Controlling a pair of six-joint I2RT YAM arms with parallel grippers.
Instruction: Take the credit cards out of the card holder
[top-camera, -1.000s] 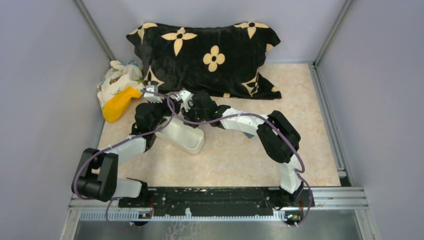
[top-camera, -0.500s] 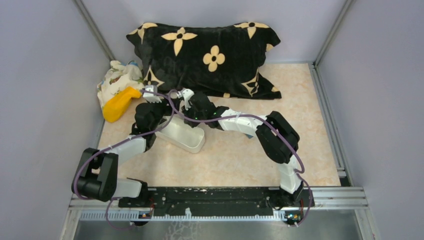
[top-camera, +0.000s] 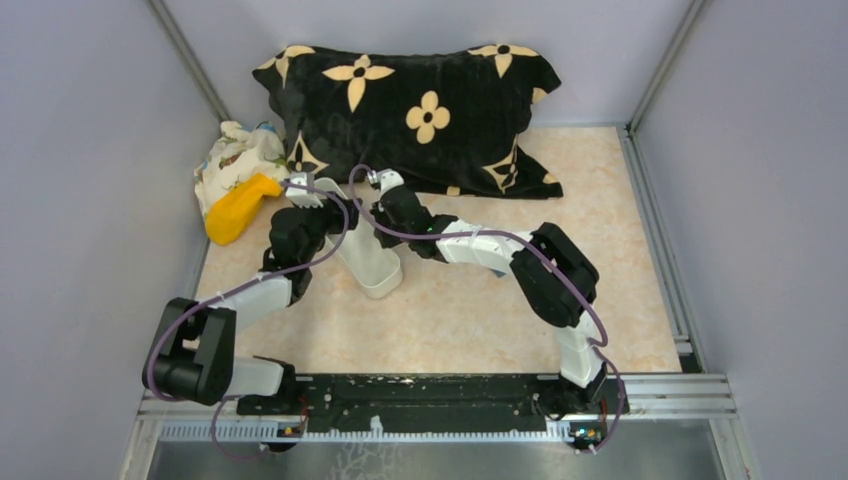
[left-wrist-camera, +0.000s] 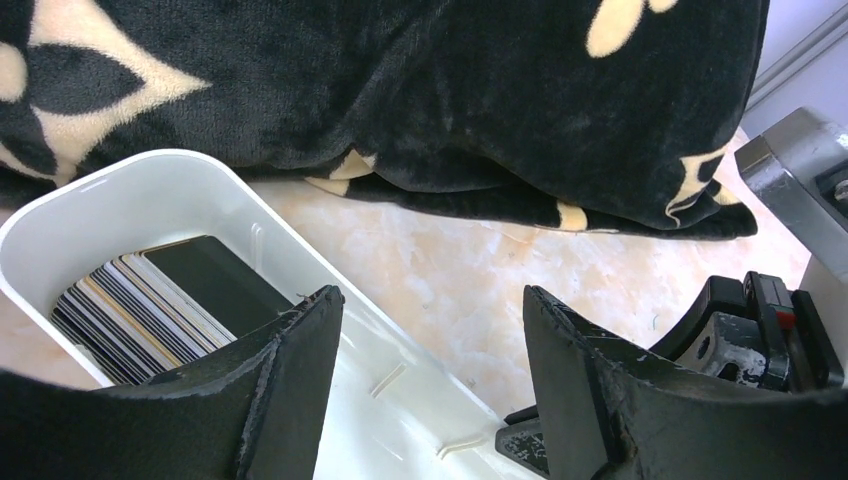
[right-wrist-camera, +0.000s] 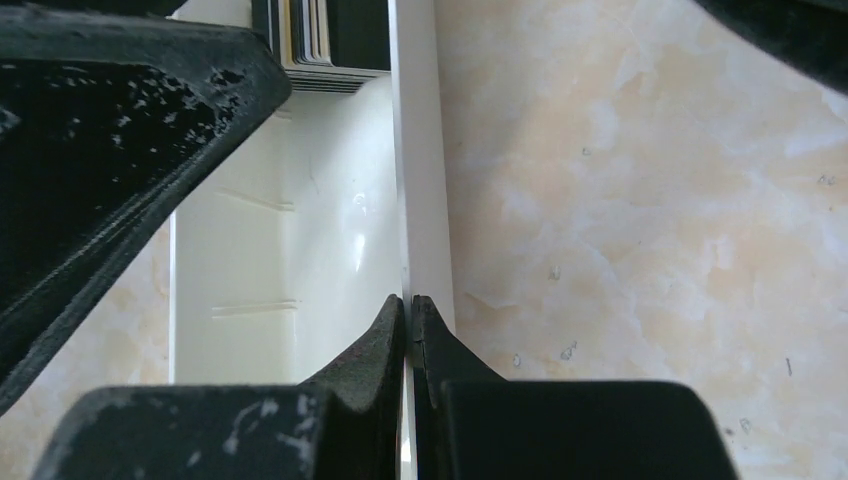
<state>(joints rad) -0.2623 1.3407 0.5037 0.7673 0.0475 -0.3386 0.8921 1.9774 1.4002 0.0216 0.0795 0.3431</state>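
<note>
A stack of credit cards (left-wrist-camera: 150, 300), dark, silvery and tan at the edges, stands at one end of a long white tray (top-camera: 366, 265). The same credit cards (right-wrist-camera: 320, 40) show at the far end in the right wrist view. The white tray is the card holder. My right gripper (right-wrist-camera: 410, 300) is shut on the thin side wall of the white tray (right-wrist-camera: 420, 150). My left gripper (left-wrist-camera: 430, 292) is open and held above the white tray (left-wrist-camera: 120, 180), gripping nothing. From above, my left gripper hides part of the tray's far end.
A black pillow (top-camera: 420, 110) with cream flowers lies across the back, close behind the tray. A yellow object (top-camera: 238, 208) and a patterned cloth (top-camera: 235, 155) sit at the back left. Grey walls and metal rails enclose the table.
The white tray has swung from lying slantwise to pointing more toward the pillow. My right gripper, still shut on its wall, moved toward the back.
</note>
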